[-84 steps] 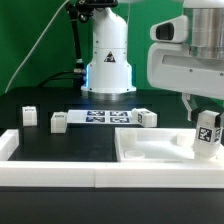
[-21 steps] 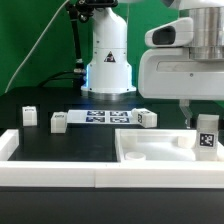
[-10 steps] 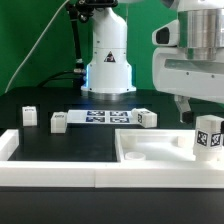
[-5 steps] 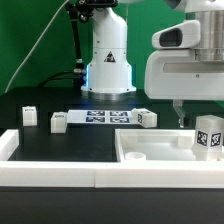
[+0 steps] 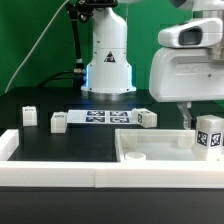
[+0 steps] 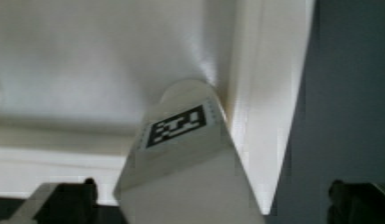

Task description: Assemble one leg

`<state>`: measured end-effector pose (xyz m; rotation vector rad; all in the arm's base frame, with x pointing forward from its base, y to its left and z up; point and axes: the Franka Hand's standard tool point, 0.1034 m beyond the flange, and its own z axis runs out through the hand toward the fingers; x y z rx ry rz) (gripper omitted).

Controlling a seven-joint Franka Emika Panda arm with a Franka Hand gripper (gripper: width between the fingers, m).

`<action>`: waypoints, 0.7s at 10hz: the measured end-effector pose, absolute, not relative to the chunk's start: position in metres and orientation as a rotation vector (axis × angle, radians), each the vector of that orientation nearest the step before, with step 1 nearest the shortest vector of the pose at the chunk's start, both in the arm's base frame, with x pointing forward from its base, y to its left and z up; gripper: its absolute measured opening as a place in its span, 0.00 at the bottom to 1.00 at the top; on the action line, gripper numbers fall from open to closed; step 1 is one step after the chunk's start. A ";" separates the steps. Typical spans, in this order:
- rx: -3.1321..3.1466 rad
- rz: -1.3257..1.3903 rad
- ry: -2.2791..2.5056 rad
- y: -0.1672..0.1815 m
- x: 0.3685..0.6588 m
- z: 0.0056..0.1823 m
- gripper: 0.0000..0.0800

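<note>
Standing upright at the corner of the white panel [image 5: 150, 150] on the exterior view's right, the leg [image 5: 209, 137] sits under the gripper [image 5: 200, 115]. From the wrist, the leg [image 6: 185, 150] rises between the two dark fingertips [image 6: 64, 195], which stand well apart with clear gaps on both sides, so nothing is clamped. If the post is not fully seated, any sideways brush from a finger could tip it. Three spare legs [image 5: 58, 121] wait near the marker board [image 5: 105, 117].
</note>
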<state>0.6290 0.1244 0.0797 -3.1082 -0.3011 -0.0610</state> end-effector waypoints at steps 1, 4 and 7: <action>-3.092 -0.064 -0.459 0.119 0.630 0.080 0.81; -3.078 -0.062 -0.555 0.116 0.630 0.079 0.65; -3.085 -0.061 -0.506 0.117 0.630 0.079 0.37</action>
